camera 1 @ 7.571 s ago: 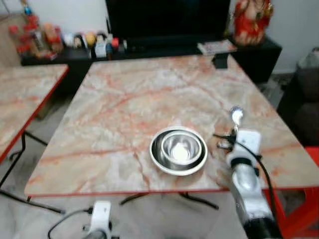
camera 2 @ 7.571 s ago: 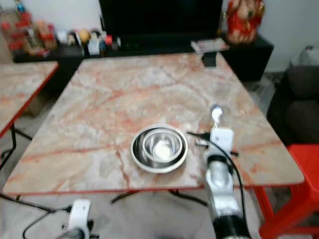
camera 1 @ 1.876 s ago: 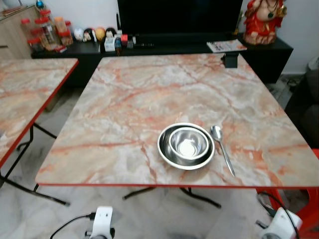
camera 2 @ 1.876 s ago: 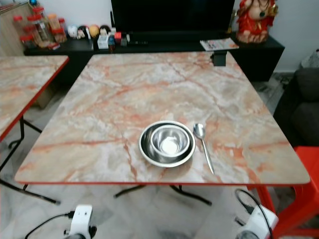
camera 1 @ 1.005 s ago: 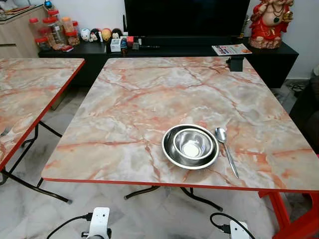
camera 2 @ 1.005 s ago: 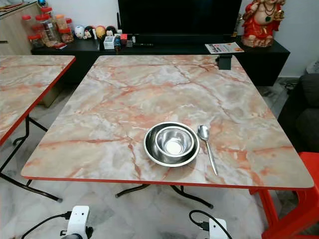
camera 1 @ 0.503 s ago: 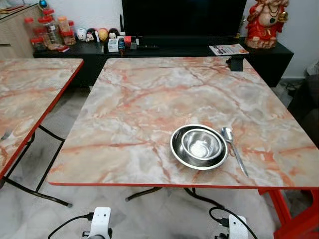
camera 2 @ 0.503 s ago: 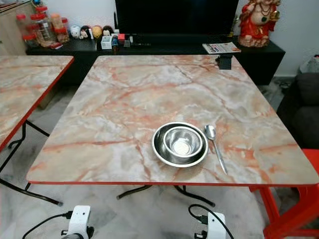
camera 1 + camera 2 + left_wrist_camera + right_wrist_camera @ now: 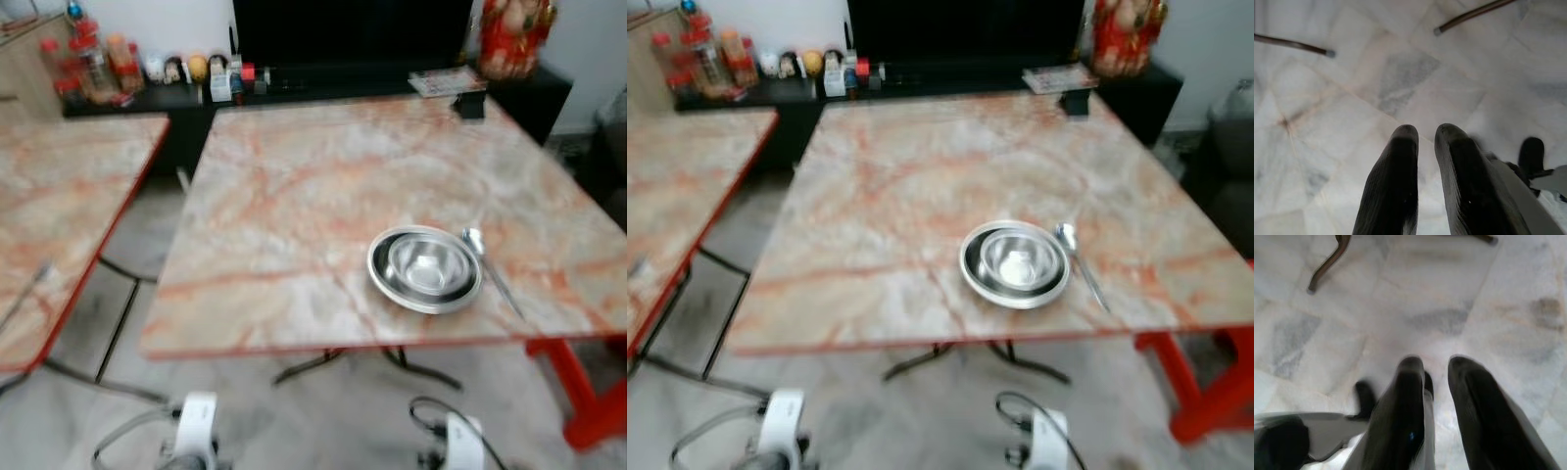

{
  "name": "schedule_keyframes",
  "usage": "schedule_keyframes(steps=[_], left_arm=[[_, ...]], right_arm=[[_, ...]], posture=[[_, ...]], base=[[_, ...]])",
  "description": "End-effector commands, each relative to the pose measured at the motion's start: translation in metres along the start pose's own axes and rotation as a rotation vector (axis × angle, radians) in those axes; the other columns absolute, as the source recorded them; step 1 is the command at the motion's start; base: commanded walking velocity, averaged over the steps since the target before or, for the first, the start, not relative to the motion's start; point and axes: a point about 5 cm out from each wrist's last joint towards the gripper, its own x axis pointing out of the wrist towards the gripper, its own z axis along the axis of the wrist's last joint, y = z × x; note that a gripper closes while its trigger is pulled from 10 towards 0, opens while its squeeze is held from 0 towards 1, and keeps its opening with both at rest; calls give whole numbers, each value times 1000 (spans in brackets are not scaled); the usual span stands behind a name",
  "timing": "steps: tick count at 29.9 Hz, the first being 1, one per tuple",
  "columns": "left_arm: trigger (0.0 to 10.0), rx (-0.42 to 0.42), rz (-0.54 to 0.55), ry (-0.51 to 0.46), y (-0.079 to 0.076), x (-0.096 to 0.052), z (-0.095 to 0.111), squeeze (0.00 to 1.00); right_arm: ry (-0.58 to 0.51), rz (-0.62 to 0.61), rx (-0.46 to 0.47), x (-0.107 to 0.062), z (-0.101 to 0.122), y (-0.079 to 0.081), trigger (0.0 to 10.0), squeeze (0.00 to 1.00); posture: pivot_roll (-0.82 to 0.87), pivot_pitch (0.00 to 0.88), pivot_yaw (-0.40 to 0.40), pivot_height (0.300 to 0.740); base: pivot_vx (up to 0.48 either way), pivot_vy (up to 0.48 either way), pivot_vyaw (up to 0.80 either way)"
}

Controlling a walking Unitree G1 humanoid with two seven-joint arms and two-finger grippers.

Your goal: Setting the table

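Note:
A small steel bowl point(image 9: 428, 262) sits inside a wider steel dish point(image 9: 382, 274) near the front right of the marble table point(image 9: 294, 196). A spoon point(image 9: 492, 268) lies flat just right of the dish, its handle toward the table's front edge. Both arms hang below the table edge, over the floor. In the left wrist view my left gripper point(image 9: 1425, 129) is partly open and empty above pale floor tiles. My right gripper point(image 9: 1436, 363) is likewise shut and empty over the floor. The pictures are blurred.
A second marble table point(image 9: 59, 225) stands to the left, with a floor gap between the two. A black TV cabinet point(image 9: 323, 88) with jars and small items runs along the back. A red stool point(image 9: 588, 392) stands at the table's front right corner.
The right arm, which earlier held the spoon beside the dish, has dropped below the table and the spoon lies there. The view has since swung left and blurred; bowl, dish and spoon stay put.

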Motion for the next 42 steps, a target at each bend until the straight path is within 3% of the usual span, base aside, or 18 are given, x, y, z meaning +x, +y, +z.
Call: schedule_keyframes(steps=[1,22,26,31,42], left_arm=[[10000,25,16,16,8,-1,-2,0],[10000,50,17,20,12,-1,-4,0],[10000,63,18,20,13,-2,-4,0],[10000,67,18,19,13,-2,-4,0],[10000,72,18,26,15,-3,-8,0]], right_arm=[[-11,19,9,1,2,8,10000,0],[-24,36,-15,1,4,13,10000,0],[-36,48,-97,1,7,15,10000,0],[-35,29,-22,1,8,14,10000,0],[-28,14,-43,1,6,8,10000,0]], posture=[[-103,0,61,740],[-82,0,64,740],[-78,0,64,740],[-76,0,63,740],[-72,0,57,740]], base=[[0,266,0],[0,266,0],[0,265,397],[0,266,405],[0,268,0]])
